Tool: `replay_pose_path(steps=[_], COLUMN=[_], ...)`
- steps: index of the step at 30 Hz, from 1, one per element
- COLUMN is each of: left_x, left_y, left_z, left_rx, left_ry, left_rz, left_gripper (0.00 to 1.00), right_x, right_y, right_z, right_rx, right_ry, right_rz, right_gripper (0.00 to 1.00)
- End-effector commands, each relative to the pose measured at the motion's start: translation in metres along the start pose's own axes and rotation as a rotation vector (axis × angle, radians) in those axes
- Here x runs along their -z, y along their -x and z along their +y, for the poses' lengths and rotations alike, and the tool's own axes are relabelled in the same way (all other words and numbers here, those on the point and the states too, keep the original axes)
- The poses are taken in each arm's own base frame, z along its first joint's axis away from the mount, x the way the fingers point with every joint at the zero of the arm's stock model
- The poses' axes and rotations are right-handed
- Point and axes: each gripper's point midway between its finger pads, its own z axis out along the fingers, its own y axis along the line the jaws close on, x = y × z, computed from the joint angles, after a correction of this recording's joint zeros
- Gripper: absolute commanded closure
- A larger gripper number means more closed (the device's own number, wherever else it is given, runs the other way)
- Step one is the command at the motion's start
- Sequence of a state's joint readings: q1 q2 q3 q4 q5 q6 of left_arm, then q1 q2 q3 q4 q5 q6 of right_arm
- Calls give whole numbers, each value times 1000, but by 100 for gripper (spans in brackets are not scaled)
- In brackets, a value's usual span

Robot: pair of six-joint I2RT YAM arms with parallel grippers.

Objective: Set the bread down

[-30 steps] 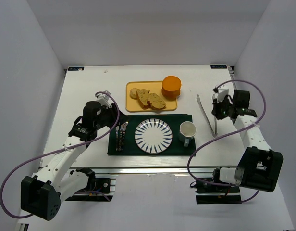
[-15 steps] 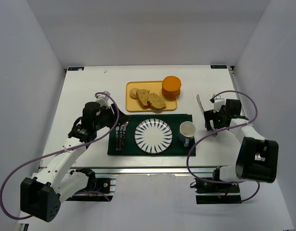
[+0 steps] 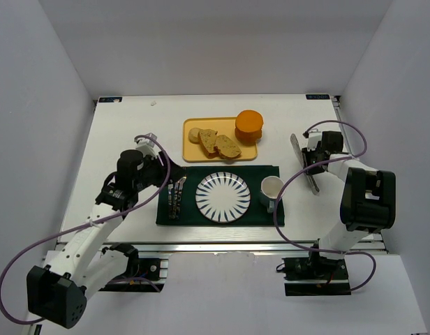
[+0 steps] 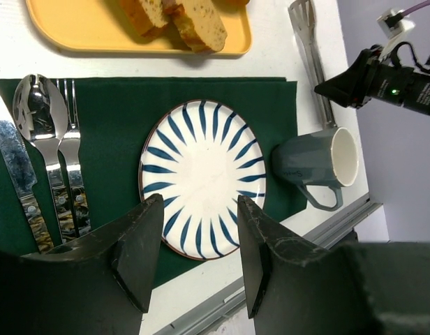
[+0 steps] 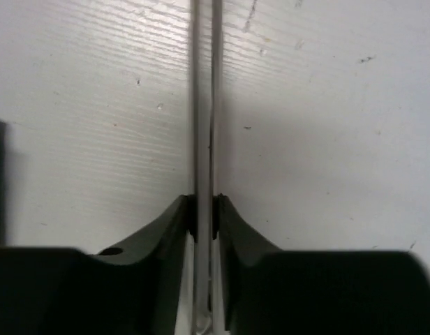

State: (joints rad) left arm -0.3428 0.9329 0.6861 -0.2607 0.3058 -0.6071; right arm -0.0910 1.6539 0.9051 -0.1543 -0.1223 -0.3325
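Now | bread: small, round, pale tan, on tray | left claw released | right claw grasping tongs

White arm links with black joints, purple cables, black fingers.

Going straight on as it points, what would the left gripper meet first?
Probably the striped plate, framed between the fingers of the open left gripper in its wrist view. Depth is unclear; the green mat might come first.
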Motion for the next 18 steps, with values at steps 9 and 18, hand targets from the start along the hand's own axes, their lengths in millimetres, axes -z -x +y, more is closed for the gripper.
replay_pose_path(steps=[9,18], left_x=[13,22], left_y=[9,23], left_z=[-3,-4], left_rx=[-16,-47], left_ry=[12,45], left_rz=[-49,-91], left_gripper=[44,43], right_x=[64,118], right_y=[121,204], right_z=[31,189], right_rx=[139,401], right_ry=[116,359], right_rz=[-297,-471], right_gripper=[91,68])
